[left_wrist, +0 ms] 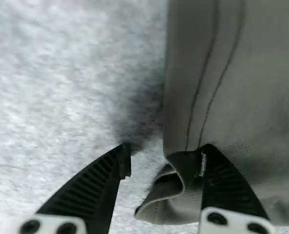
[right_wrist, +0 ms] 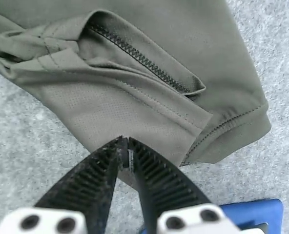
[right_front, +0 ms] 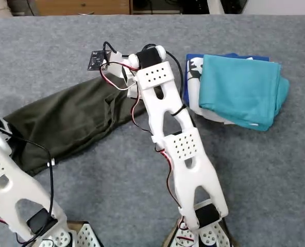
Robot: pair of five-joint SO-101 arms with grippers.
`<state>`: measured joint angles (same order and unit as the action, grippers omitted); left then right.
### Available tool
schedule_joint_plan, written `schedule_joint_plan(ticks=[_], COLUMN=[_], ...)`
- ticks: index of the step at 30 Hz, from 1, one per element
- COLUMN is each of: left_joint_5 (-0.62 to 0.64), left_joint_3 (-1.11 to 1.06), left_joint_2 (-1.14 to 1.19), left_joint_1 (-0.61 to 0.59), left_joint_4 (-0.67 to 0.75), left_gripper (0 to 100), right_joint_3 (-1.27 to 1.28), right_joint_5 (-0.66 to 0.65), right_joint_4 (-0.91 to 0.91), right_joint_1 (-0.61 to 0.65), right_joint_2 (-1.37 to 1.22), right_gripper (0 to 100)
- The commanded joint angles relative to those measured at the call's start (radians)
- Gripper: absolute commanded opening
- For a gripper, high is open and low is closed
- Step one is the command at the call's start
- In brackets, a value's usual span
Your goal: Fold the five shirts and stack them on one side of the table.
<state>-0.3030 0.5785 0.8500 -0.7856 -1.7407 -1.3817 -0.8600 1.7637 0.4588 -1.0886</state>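
Right pincer [right_wrist: 128, 144] grips the hem of the olive shirt [right_front: 75, 123], upper centre; left pincer [left_wrist: 166, 152] (at the left edge) stands released astride its corner.

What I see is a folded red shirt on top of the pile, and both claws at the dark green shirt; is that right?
Not quite. The high view shows the top shirt of the pile is teal, not red. The left claw and the right claw are indeed at the dark green shirt.

Bare table [right_front: 266, 175] near right; folded stack [right_front: 240, 92] far right; olive shirt [right_front: 65, 123] left.
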Motion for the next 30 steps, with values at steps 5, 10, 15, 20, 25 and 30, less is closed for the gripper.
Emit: schedule_joint_plan(ticks=[5,10,15,20,25,30], left_joint_5=[0.087,0.097,0.114,0.115,0.109,0.074], left_joint_3=[-0.055,-0.058,-0.049,0.035,0.206,0.261], left_joint_2=[0.012,0.012,0.012,0.007,0.001,0.001], left_joint_1=[0.092,0.133,0.137,0.084,-0.034,-0.132], left_joint_4=[-0.018,-0.018,-0.018,-0.018,-0.02,-0.02], left_gripper=[21,14,6,2,2,2], right_joint_3=[-0.042,-0.042,-0.044,-0.044,-0.044,-0.044], right_joint_5=[0.009,0.012,0.012,0.014,0.014,0.014], right_joint_4=[0.017,0.017,0.017,0.017,0.017,0.015], right_joint_1=[0.001,0.001,-0.001,-0.022,-0.035,-0.038], right_joint_2=[0.073,0.073,0.076,0.076,0.076,0.076], right_gripper=[0.2,0.2,0.2,0.2,0.2,0.2])
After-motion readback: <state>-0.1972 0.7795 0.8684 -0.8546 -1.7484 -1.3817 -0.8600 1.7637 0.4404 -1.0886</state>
